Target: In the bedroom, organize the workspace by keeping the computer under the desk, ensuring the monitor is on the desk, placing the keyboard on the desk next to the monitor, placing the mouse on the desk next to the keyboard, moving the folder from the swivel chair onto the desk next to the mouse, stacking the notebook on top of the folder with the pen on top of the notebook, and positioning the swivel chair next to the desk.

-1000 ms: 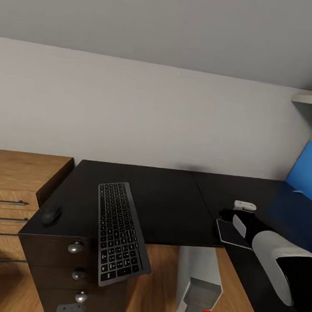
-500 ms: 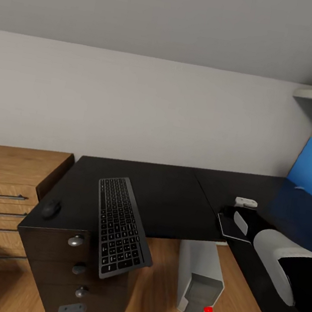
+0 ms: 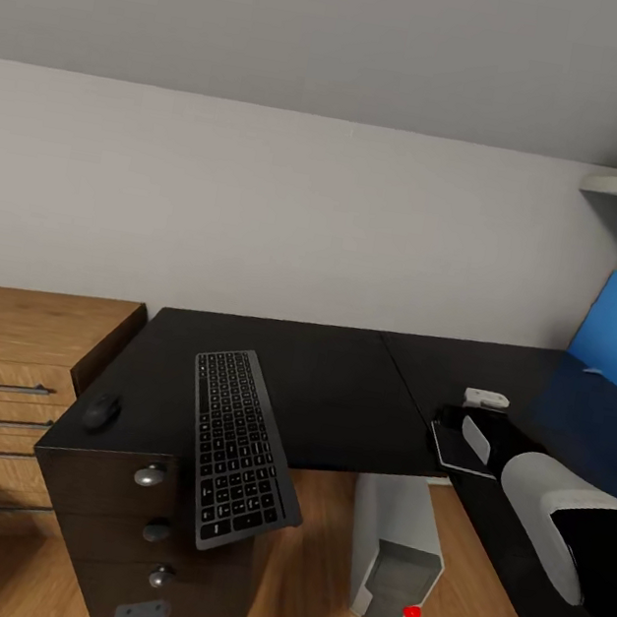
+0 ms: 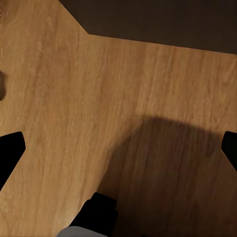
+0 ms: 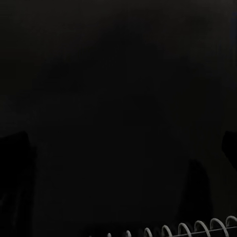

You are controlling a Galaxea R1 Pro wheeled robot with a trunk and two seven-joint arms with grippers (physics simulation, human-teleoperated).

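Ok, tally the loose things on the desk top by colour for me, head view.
Black: 2, the keyboard and the mouse.
Dark-covered: 1, the notebook under the right arm.
White: 1, a small white object.
Total: 4 on the desk.

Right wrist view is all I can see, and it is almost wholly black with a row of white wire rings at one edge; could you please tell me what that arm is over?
Observer: In the head view, your right arm reaches over the black desk, and its end is above a dark notebook.
Operator: Thank you. Where is the keyboard, please?
Observer: The keyboard lies on the desk's left wing. Its near end hangs past the front edge, over the drawers.
Operator: And the mouse?
Observer: The mouse sits near the desk's left front corner, apart from the keyboard.
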